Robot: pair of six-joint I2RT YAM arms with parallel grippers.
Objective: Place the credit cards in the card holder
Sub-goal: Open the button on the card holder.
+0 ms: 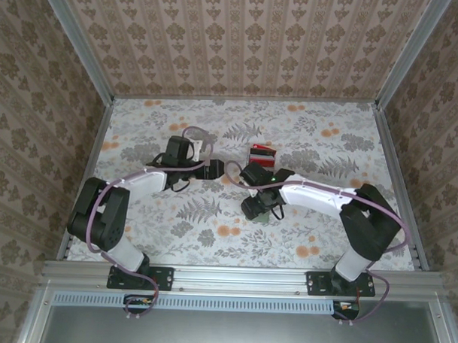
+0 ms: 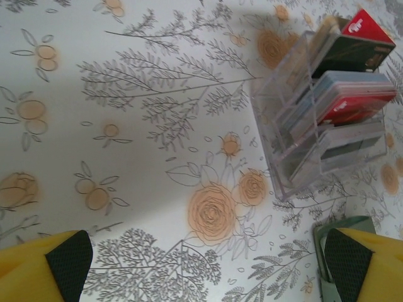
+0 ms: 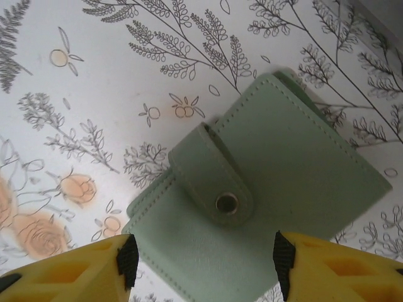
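Note:
The card holder point(image 3: 289, 170) is a dull grey-green wallet lying closed on the floral table, its snap strap point(image 3: 217, 182) fastened. My right gripper point(image 3: 204, 264) hovers over its near corner, jaws apart, one pad beside the wallet's edge and the other above its face; whether they touch it I cannot tell. From above, the wallet point(image 1: 273, 214) peeks out under the right gripper point(image 1: 261, 210). The credit cards point(image 2: 352, 104), red, grey and dark green, stand in a clear plastic rack point(image 2: 296, 145). My left gripper point(image 2: 211, 264) is open over bare cloth, left of the rack.
A corner of the grey-green wallet point(image 2: 324, 248) shows beside my left gripper's right finger. The rack of cards point(image 1: 262, 154) sits mid-table behind both grippers point(image 1: 218, 169). Patterned walls with metal rails point(image 1: 243, 98) close in the table on three sides.

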